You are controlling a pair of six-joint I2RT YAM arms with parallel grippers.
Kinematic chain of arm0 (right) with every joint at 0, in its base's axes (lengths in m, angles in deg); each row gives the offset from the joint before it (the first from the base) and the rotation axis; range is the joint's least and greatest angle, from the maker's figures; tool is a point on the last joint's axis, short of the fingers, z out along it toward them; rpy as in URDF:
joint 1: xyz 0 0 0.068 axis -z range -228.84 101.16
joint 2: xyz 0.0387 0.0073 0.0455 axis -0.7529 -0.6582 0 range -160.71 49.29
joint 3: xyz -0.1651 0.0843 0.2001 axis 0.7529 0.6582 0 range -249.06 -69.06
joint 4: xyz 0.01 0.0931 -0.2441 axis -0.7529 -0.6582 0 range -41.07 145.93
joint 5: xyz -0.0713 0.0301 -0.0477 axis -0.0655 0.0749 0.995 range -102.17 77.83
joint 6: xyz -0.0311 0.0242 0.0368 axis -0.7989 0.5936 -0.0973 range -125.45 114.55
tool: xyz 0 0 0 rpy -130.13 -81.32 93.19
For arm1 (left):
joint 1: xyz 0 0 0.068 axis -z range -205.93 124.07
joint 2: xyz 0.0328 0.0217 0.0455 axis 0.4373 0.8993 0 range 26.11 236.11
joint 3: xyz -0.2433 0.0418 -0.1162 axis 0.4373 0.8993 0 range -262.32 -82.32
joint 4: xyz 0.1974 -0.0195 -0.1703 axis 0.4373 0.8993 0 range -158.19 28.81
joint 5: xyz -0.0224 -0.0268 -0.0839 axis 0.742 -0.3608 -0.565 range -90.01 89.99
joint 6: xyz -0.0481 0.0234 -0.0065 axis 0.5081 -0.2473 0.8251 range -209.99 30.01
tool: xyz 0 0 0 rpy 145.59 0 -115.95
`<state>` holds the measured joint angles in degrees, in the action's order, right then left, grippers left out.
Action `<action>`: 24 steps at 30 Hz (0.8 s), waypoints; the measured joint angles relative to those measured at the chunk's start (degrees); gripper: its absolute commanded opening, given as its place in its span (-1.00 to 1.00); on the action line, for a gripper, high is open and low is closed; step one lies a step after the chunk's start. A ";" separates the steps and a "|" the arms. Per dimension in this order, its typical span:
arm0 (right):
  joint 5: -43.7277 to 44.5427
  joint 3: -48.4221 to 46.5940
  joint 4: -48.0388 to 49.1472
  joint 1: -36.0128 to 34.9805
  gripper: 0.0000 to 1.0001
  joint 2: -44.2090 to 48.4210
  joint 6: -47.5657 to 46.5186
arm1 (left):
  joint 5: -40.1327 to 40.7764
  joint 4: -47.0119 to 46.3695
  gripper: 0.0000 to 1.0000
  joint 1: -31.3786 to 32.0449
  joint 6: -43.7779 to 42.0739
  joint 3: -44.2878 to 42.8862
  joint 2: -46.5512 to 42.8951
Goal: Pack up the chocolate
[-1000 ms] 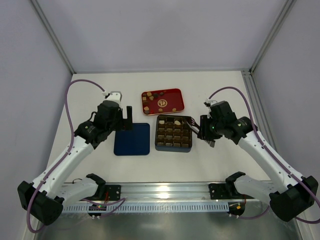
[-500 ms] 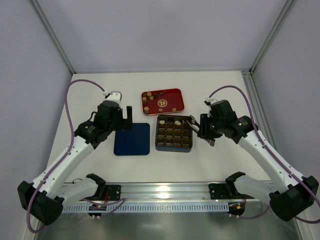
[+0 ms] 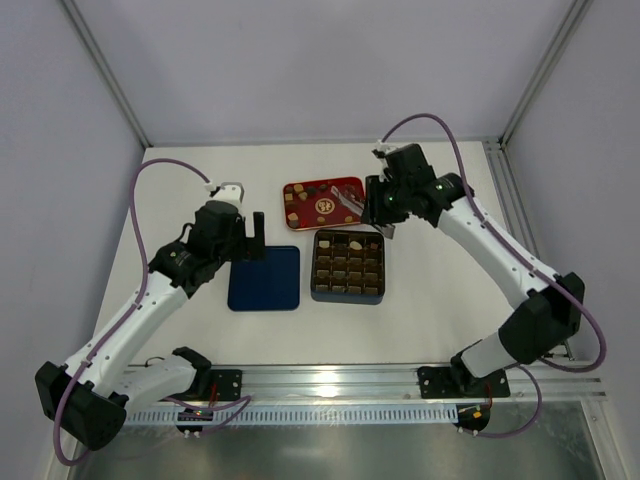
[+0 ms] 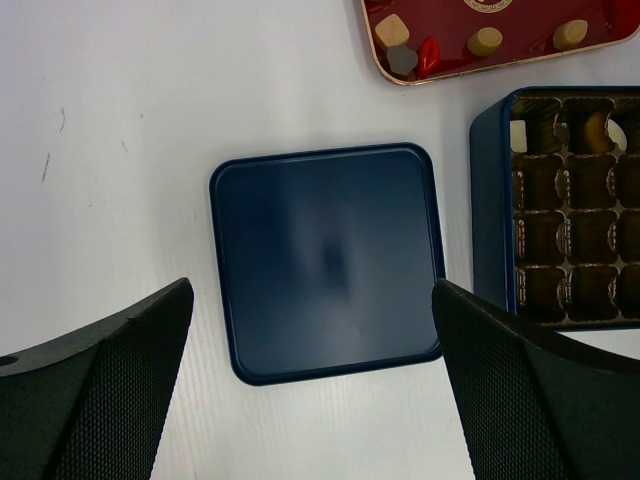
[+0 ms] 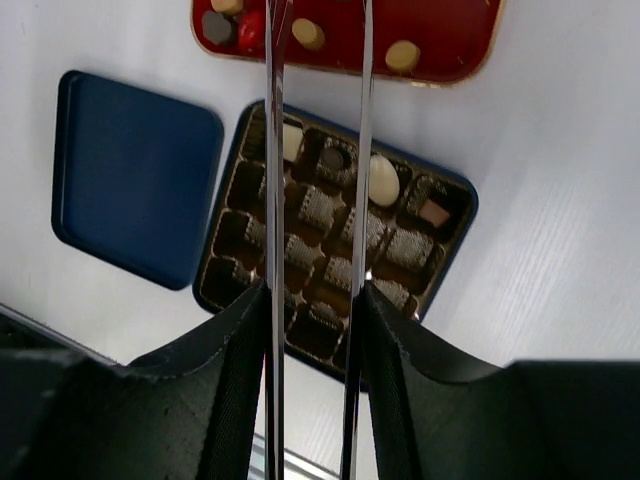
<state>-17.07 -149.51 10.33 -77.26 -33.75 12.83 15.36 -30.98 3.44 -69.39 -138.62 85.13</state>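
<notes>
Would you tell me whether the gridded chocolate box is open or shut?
Open: its blue lid lies flat on the table beside the box.

No legible text (emblem (image 3: 325, 207) on red tray (image 3: 325, 186) blurred)

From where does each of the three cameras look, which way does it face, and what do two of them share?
Top external: high behind the bases, looking down on the table; both arms show.
Left wrist: over the blue lid, looking down; its open fingers show.
Right wrist: over the gridded box, looking down; its thin blades show.
Both wrist views share lid, box and red tray.
</notes>
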 measured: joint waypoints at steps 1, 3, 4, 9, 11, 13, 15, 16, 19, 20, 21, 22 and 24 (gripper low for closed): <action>-0.09 -2.38 0.26 -0.26 -0.16 -2.78 -0.20 | 0.00 0.00 1.00 0.00 0.00 0.00 0.00; -0.24 -6.73 1.20 -0.92 -0.17 -8.17 -0.50 | -0.02 0.02 0.99 0.00 0.00 0.00 0.00; -0.28 -8.61 1.55 -1.38 -0.17 -10.73 -0.68 | -0.02 0.07 0.99 0.00 0.00 0.00 0.00; -0.39 -17.18 1.49 -4.52 -0.17 -22.43 -1.33 | 0.00 0.31 0.99 0.00 0.00 0.00 0.00; -0.44 -19.93 1.14 -5.73 -0.17 -26.03 -1.49 | 0.00 0.35 0.99 0.00 0.00 0.00 0.00; -0.46 -22.84 0.57 -6.71 -0.17 -29.24 -1.60 | 0.00 0.37 0.99 0.00 0.00 0.00 -0.02; -0.48 -25.03 0.39 -7.50 -0.17 -31.54 -1.64 | 0.00 0.37 0.99 0.00 0.00 0.00 -0.02; -0.50 -25.70 0.31 -7.69 -0.17 -32.20 -1.66 | 0.00 0.37 0.99 0.00 0.00 0.00 -0.02; -0.61 -27.34 0.00 -8.02 -0.17 -33.42 -1.66 | 0.00 0.37 0.99 0.00 0.00 0.00 -0.02; -0.61 -27.76 -0.09 -8.04 -0.17 -33.64 -1.66 | 0.00 0.37 0.99 0.00 0.00 0.00 -0.02; -0.59 -28.11 -0.11 -8.11 -0.17 -33.77 -1.66 | 0.00 0.37 0.99 0.00 0.00 0.00 -0.02; -0.59 -28.44 -0.11 -8.11 -0.17 -33.94 -1.66 | 0.00 0.37 0.99 0.00 0.00 0.00 -0.02; -0.55 -28.94 -0.11 -8.11 -0.17 -34.29 -1.68 | -0.02 0.37 1.00 0.00 0.00 0.00 -0.02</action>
<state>-17.62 -178.44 10.22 -85.37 -68.05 11.15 15.34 -30.60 3.44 -69.39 -138.62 85.11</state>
